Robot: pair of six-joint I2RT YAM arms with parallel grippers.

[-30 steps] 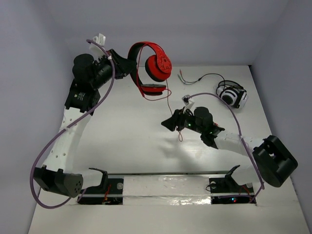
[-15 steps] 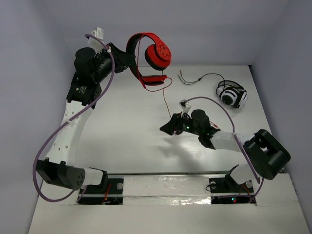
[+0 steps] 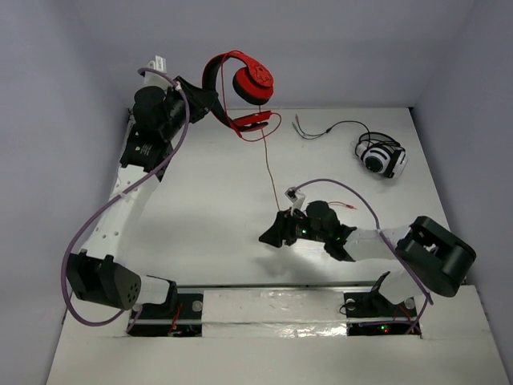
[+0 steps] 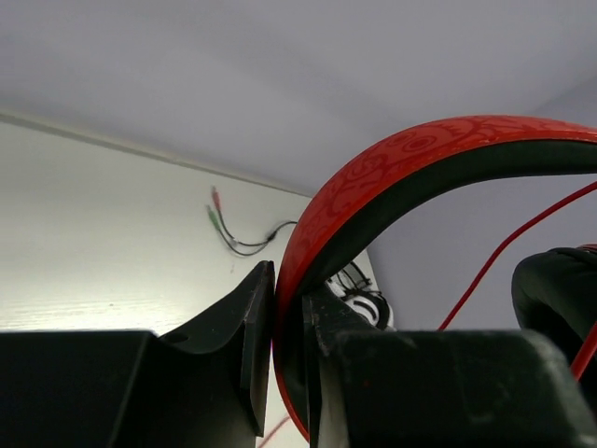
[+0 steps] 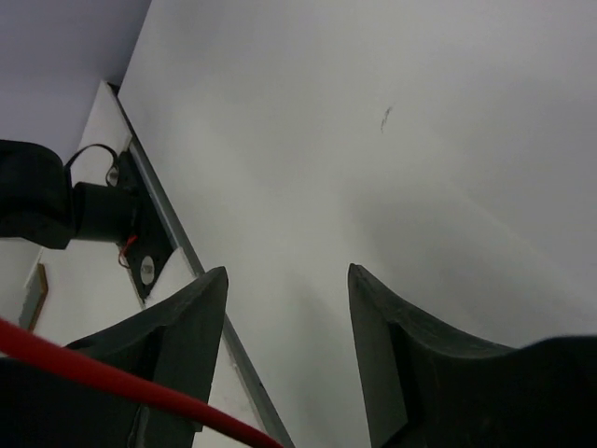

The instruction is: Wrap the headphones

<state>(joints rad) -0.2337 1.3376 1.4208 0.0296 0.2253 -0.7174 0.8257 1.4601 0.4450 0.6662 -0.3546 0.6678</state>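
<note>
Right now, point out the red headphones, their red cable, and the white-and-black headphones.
red headphones (image 3: 252, 83): top external view, on the upper round ear cup.
red cable (image 5: 93, 371): right wrist view, on the stretch crossing the lower left corner.
white-and-black headphones (image 3: 382, 158): top external view, on the ear cup.

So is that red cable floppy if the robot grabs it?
Probably floppy: the red cable hangs slack in a thin line below the held-up headphones. Likely light and apt to swing, since it dangles freely. Thin, so it may slip from a loose grip.
</note>
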